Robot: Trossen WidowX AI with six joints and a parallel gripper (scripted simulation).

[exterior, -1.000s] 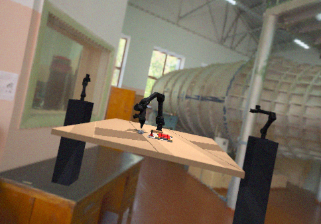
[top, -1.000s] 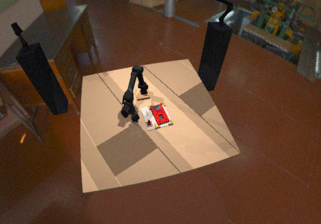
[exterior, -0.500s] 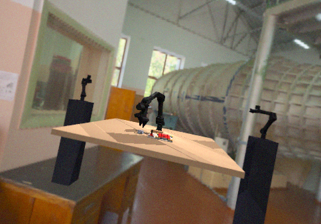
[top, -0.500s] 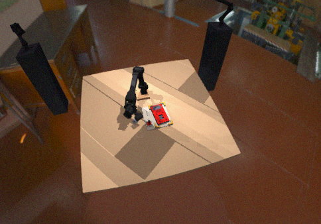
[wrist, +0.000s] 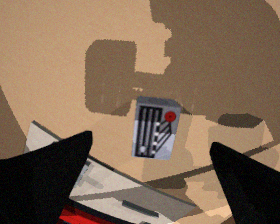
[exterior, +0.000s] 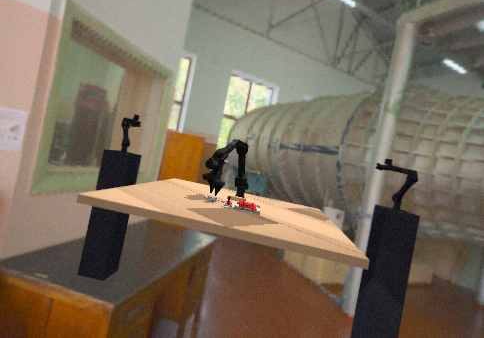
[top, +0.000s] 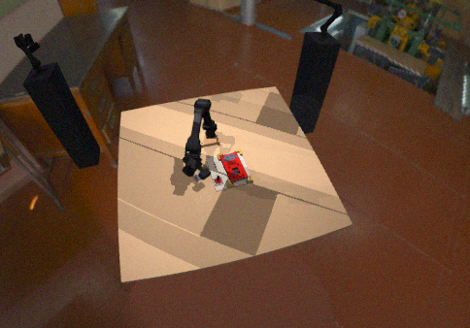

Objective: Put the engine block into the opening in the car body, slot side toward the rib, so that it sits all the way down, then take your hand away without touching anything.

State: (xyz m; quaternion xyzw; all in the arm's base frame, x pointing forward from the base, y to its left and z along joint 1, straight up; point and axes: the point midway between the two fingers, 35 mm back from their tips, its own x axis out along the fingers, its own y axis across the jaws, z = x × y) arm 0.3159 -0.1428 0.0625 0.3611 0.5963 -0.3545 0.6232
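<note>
The engine block (top: 196,178) (exterior: 212,199) (wrist: 153,131), a small grey block with dark slots and a red round spot on its upper face, lies on the table beside the car body. The car body (top: 232,164) (exterior: 248,205) is red, with a white plate along its side nearer the block; its edge shows at the bottom of the wrist view. Its opening and rib cannot be made out surely. My gripper (top: 196,174) (exterior: 214,193) (wrist: 153,143) is open and empty above the block, with a finger out to each side of it.
A small red piece (top: 218,180) stands on the white plate (top: 219,187) (wrist: 111,182) beside the car body. My arm's base (top: 211,132) stands on the table (top: 160,237) (exterior: 150,201) behind them. Two dark pedestals (top: 63,115) (top: 316,72) with other arms stand beyond the table.
</note>
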